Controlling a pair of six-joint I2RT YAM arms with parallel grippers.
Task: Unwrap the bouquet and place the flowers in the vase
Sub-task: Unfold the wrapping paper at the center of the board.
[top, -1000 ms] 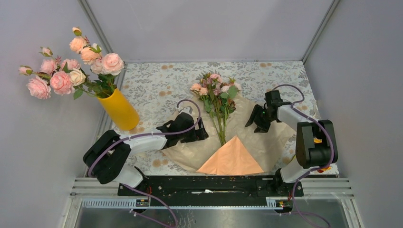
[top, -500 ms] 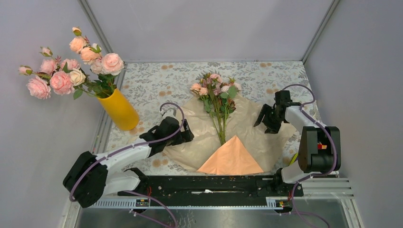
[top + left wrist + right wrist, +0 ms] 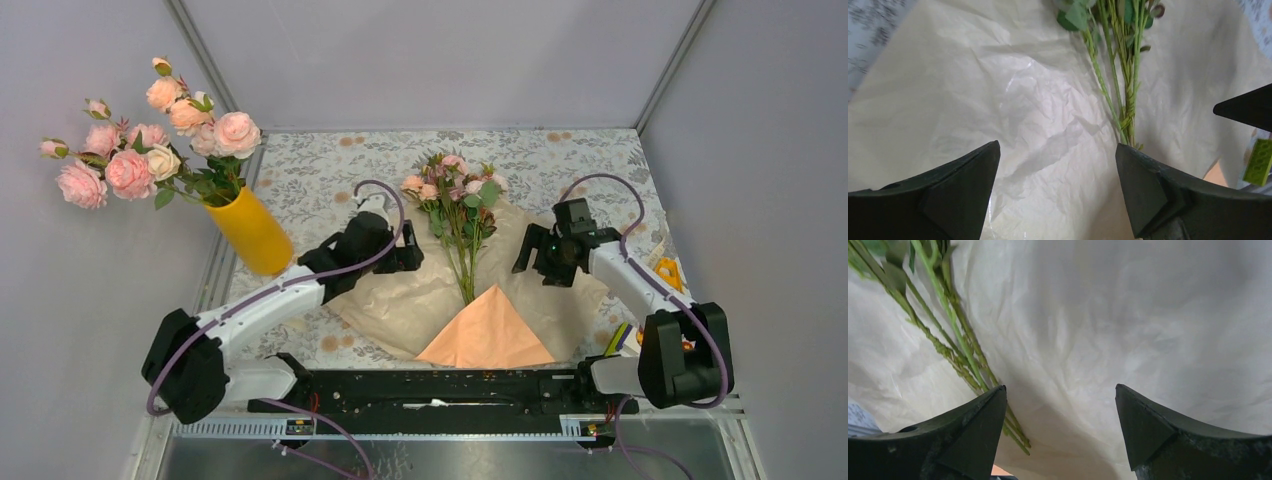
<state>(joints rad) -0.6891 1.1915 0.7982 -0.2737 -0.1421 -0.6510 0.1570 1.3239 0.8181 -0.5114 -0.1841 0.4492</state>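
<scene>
The bouquet lies unwrapped: its crinkled paper (image 3: 400,305) is spread flat, with a peach-orange corner (image 3: 487,332) folded up at the near side. The flowers (image 3: 452,195), small pink roses on thin green stems (image 3: 1125,100), rest down the middle of the sheet. My left gripper (image 3: 408,258) hovers open just left of the stems, nothing between its fingers (image 3: 1058,150). My right gripper (image 3: 532,268) hovers open just right of them, over bare paper (image 3: 1060,390), with the stems (image 3: 955,340) beside its left finger. The yellow vase (image 3: 250,232) stands at the far left.
A big bunch of pale pink and peach roses (image 3: 150,140) fills the vase. A small yellow object (image 3: 668,272) lies at the right edge of the floral tablecloth (image 3: 320,180). Grey walls close in the sides and back.
The left gripper pulled back toward the near left, then came forward again beside the stems. The right gripper swung out to the right and returned toward the stems, its jaws spreading wider.
</scene>
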